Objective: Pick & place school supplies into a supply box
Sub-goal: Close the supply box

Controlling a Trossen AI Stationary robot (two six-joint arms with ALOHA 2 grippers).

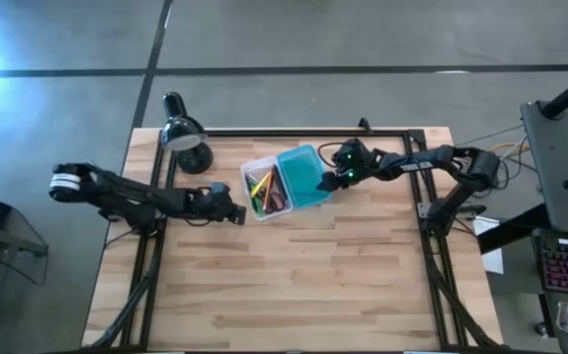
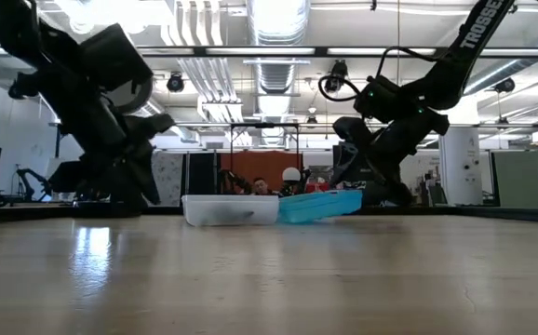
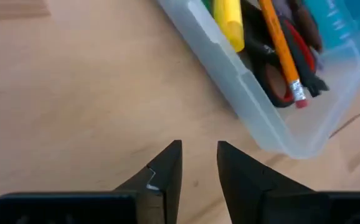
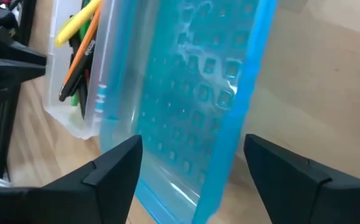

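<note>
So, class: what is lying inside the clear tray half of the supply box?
Inside the clear tray: a yellow pen, an orange pencil with eraser, red-handled scissors and dark pens. Whatever lies under them is covered.

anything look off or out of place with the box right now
Only the teal lid: in the low view it sits tilted, its outer edge lifted off the table, with the right end effector open astride it. The pens and scissors all lie inside the clear tray; nothing is spilled.

Both arms matte black, blocky and jointed. Left arm wears a white band near its elbow; right arm glows with green lights, white "TROSSEN" lettering, black cable looping above.
</note>
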